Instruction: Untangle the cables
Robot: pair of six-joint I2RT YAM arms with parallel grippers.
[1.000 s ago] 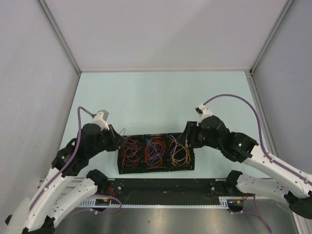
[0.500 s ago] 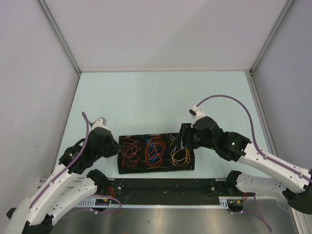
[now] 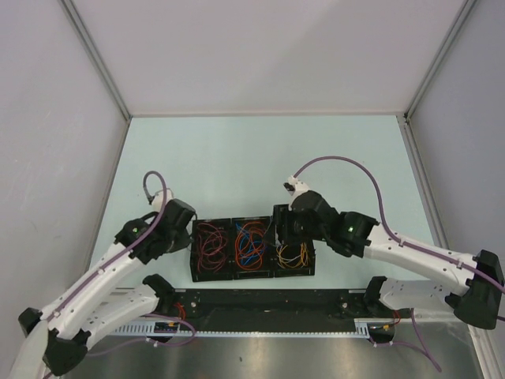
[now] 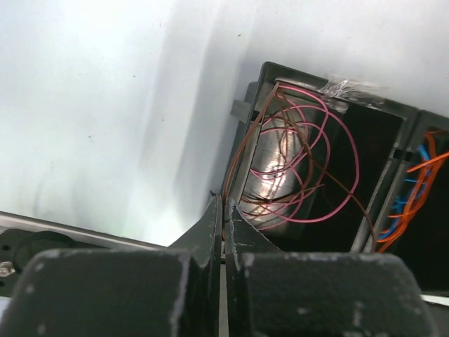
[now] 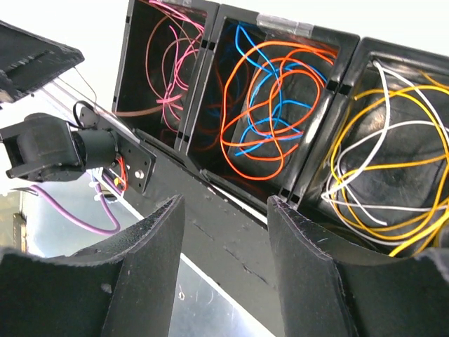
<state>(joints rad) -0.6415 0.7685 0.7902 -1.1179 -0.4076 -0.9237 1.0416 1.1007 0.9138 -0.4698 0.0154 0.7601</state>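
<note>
Three black bins (image 3: pixel 273 246) stand in a row near the arms and hold the cables. Pink and brown cables (image 3: pixel 211 245) (image 4: pixel 295 161) (image 5: pixel 168 63) lie in the left bin, orange and blue cables (image 3: pixel 251 245) (image 5: pixel 273 105) in the middle bin, and yellow and white cables (image 3: pixel 292 253) (image 5: pixel 393 175) in the right bin. My left gripper (image 4: pixel 223 205) (image 3: pixel 189 230) is shut at the left bin's outer wall, and a thin brown cable is between its fingers. My right gripper (image 5: pixel 226 201) (image 3: pixel 282 226) hovers open over the right bin's far left corner, holding nothing.
A black rail (image 3: pixel 268 304) with both arm bases runs along the near edge, just in front of the bins. Grey enclosure walls (image 3: pixel 47 158) close in the pale green table (image 3: pixel 260 158) on three sides. A lilac arm cable (image 3: pixel 339 160) arches above the right arm.
The right gripper has moved left, from beside the right bin to over its far left corner. The left wrist has turned, and its gripper is lower and slightly further left. Neither gripper's opening changed.
</note>
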